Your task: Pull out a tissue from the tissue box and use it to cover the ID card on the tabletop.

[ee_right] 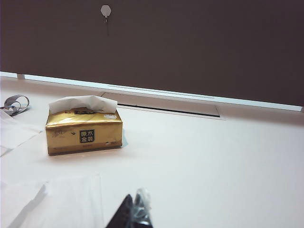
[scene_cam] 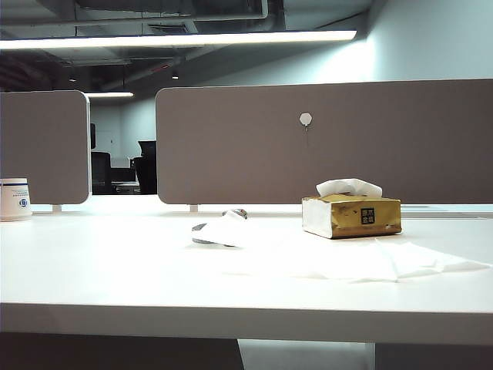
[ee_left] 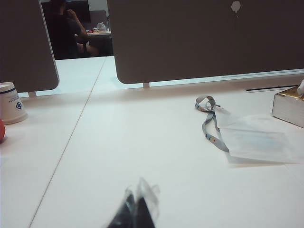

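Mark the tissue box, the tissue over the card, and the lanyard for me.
tissue box (ee_right: 84, 134), right wrist view, gold front face.
tissue (ee_left: 259, 140), left wrist view, middle of the sheet.
lanyard (ee_left: 208, 129), left wrist view, grey strap beside the tissue.

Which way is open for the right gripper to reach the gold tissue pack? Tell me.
Probably straight ahead: bare white tabletop lies between the shut right gripper and the gold tissue pack; nothing blocks it.

I see a white paper cup (scene_cam: 15, 199) far left by the partition panels (scene_cam: 323, 142). A wide creased white sheet (scene_cam: 370, 258) lies flat. A small hook (scene_cam: 306, 119) sits on the panel.
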Tool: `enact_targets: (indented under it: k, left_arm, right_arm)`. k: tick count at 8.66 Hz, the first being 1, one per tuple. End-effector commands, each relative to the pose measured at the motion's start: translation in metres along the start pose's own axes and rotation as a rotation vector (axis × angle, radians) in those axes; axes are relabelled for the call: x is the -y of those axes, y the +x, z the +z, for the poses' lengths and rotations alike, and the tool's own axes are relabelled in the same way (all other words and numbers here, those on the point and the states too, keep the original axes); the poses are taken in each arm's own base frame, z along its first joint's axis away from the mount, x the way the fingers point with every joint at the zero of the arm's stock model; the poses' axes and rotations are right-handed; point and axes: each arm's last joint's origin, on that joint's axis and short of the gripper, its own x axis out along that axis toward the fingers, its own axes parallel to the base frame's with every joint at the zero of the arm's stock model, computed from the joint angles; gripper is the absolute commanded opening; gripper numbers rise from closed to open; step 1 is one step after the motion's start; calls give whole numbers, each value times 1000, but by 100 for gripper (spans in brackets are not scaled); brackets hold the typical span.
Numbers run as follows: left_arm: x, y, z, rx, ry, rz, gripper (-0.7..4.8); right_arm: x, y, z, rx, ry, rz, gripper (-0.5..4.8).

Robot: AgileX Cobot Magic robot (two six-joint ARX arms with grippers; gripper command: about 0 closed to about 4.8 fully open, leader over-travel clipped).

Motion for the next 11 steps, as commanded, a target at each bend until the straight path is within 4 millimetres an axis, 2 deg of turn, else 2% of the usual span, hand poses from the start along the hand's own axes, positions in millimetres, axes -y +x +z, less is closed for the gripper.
enact_targets:
  k: [1,11]
  left_arm:
    - [-2,0,8,69,-22,61,-6]
    - [-2,0,6,54,-24,58,-5]
  right_arm:
    - [-2,-1,10,102,-5,86,-5]
    - [-2,-1,9,97,-5,87,-5]
